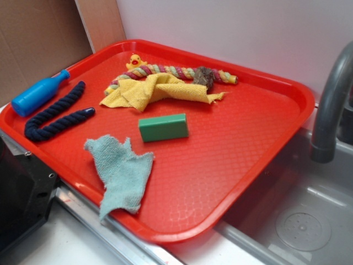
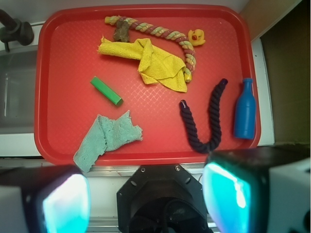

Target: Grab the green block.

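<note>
Well above the red tray (image 2: 53, 58), my fingers (image 2: 146, 196) hang apart, with nothing between them. Left to right below me: the teal rag (image 2: 109, 138), the green block (image 2: 106, 91) ahead and slightly left, then the yellow cloth (image 2: 150, 60). Its long axis runs diagonally, so I judge I'd need to turn my wrist.

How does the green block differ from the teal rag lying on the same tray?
The green block is a rigid, sharp-edged brick; the teal rag is limp, crumpled cloth. The block is saturated green, the rag pale and fuzzy. The block sits well inside the red tray; the rag drapes over its near rim. Neither is touched by the gripper.
</note>
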Available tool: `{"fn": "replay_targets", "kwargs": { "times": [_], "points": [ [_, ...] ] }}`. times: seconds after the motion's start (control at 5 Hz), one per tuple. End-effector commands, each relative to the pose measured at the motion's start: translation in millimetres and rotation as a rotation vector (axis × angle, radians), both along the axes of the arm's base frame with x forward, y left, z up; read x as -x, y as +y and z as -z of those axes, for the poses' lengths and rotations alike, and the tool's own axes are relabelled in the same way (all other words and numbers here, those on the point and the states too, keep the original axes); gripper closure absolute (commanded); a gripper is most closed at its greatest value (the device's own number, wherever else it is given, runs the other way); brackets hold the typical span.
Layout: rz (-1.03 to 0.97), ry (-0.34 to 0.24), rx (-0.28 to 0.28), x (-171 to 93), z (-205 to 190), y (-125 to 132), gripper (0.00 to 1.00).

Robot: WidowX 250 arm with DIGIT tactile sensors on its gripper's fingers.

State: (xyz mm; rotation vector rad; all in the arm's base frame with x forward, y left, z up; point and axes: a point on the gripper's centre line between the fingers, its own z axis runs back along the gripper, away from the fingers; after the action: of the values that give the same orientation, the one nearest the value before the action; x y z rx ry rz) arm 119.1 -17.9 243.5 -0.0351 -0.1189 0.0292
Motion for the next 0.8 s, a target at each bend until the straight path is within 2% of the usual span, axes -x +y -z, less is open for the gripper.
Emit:
{"fn": "replay_targets", "kwargs": {
  "times": [0.0,0.2,0.4,0.6],
  "points": [
    [0.0,0.0,0.0,0,0,0,0.0],
    [0.134,0.219,-0.102,-47,50,-11,0.0],
    [0.274,0.211,-0.096,-75,100,-38,0.0],
    [0.387,0.16,-0.1,-90,140,-51,0.0]
  ]
}}
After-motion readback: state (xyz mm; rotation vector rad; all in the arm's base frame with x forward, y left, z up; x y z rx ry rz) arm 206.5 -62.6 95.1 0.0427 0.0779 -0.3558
